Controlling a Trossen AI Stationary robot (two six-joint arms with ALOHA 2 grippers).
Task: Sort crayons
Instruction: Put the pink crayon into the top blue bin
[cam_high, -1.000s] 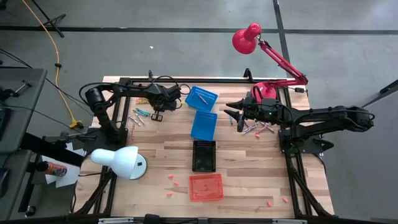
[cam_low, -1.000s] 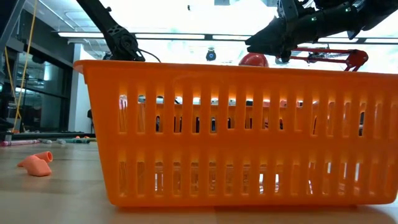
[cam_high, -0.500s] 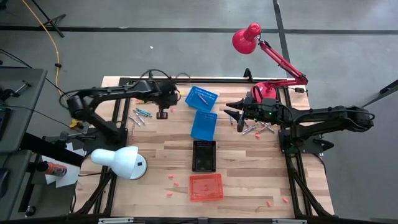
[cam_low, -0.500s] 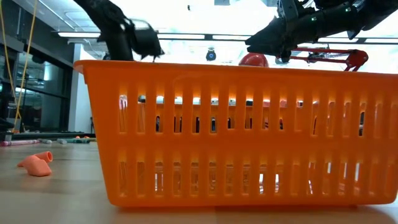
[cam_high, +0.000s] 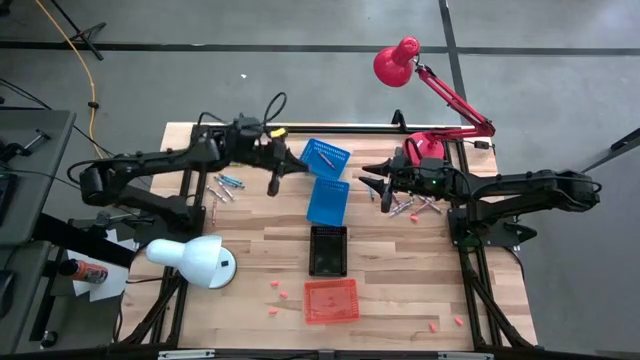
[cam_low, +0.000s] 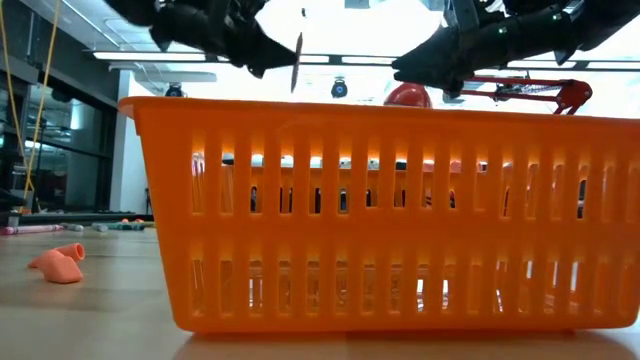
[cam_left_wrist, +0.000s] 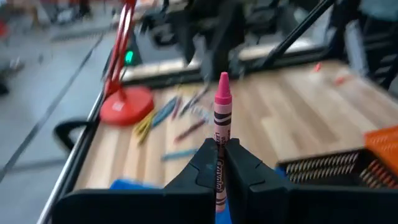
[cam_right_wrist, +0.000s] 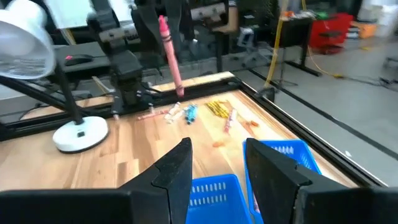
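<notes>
My left gripper hangs above the table just left of the two blue baskets, shut on a pink crayon. The crayon also shows as a thin upright stick in the low view and in the right wrist view. Loose crayons lie flat on the wood at the far left and at the right. My right gripper hovers open between the blue baskets and the right pile, nothing between its fingers. My left gripper pinches the pink crayon between its two fingers at the paper-wrapped shaft, about the middle to lower half. The fingers come nearly level from the table's left and lie across the crayon. It stands upright, pointed tip up, lifted clear of the table.
A black basket and an orange basket stand in a row toward the near edge; the orange one fills the low view. A white lamp stands near left, a red lamp far right. Small pink bits dot the near wood.
My left gripper has risen from the far-left crayon pile with the pink crayon and gone toward the blue baskets. It has tipped from pointing down to nearly level. The crayon is now lifted clear and upright.
</notes>
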